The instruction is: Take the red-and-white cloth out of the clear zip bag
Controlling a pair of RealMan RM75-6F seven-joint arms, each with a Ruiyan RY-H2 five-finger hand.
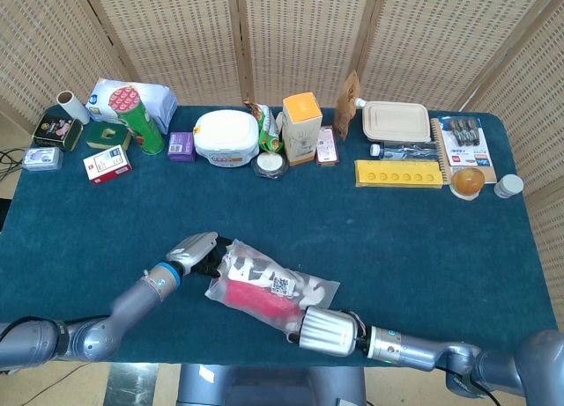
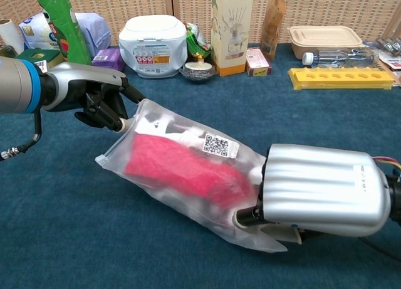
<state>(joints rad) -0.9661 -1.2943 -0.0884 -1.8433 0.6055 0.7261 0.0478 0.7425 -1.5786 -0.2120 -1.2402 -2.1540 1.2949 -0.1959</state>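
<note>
The clear zip bag (image 2: 188,176) (image 1: 269,287) is held slanted above the blue table near its front edge, with the red-and-white cloth (image 2: 185,171) (image 1: 256,298) inside it and a QR label on top. My left hand (image 2: 94,98) (image 1: 198,252) pinches the bag's upper left end at the zip edge. My right hand (image 2: 319,192) (image 1: 326,331) grips the bag's lower right end, its fingers hidden under its silver back. The bag is stretched between the two hands.
A row of goods lines the table's far edge: a green can (image 1: 139,120), a white tub (image 1: 226,137), an orange-topped carton (image 1: 301,127), a yellow tray (image 1: 398,173), a lunch box (image 1: 397,121) and a small jar (image 1: 508,186).
</note>
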